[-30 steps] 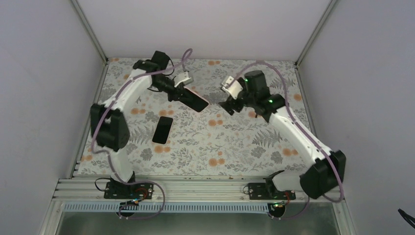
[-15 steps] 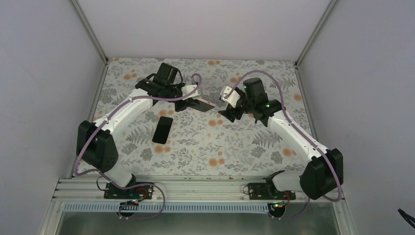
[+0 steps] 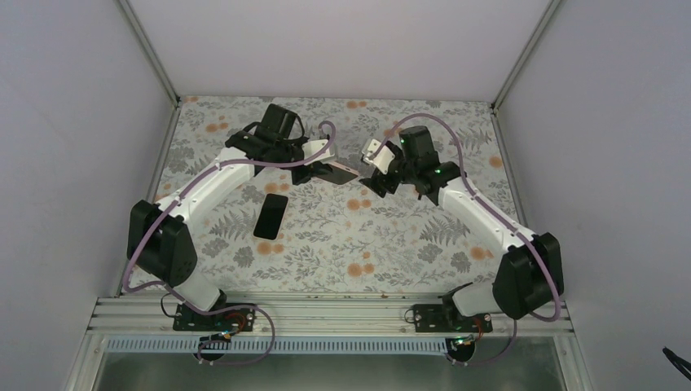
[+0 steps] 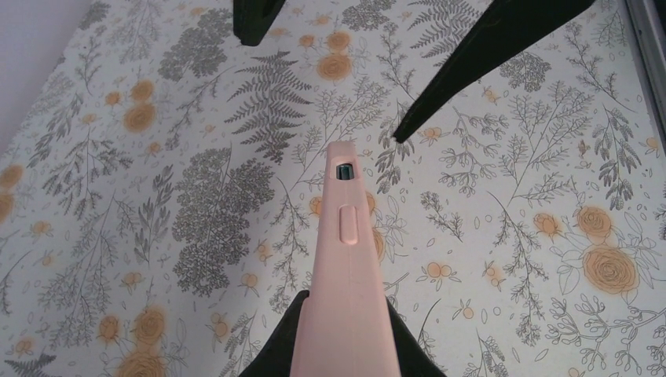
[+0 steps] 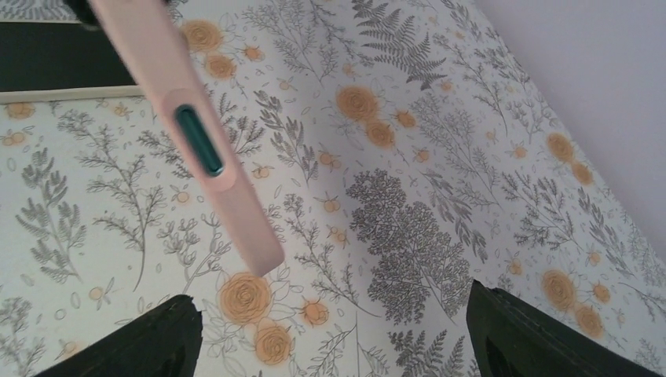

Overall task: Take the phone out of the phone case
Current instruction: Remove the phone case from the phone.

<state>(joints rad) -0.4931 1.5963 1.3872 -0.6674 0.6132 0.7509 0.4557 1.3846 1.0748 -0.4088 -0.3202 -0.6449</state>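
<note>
Left wrist: the left pincer [image 4: 338, 353] pinches one end of the pink case [image 4: 344, 236], which juts straight out ahead. A hard tug could twist it loose.

Right wrist: the right pincer [image 5: 330, 302] is spread wide, with the case's end ahead and off to one side. Teal shows in its slot, so the phone seems inside. Closing off-centre would knock it aside.

From above: the right pincer has crept nearer since half a second ago; the left hasn't moved.

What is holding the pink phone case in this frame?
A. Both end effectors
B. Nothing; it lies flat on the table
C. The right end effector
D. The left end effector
D: the left end effector is shut on the pink phone case, and the right end effector is open, not touching it.
</note>
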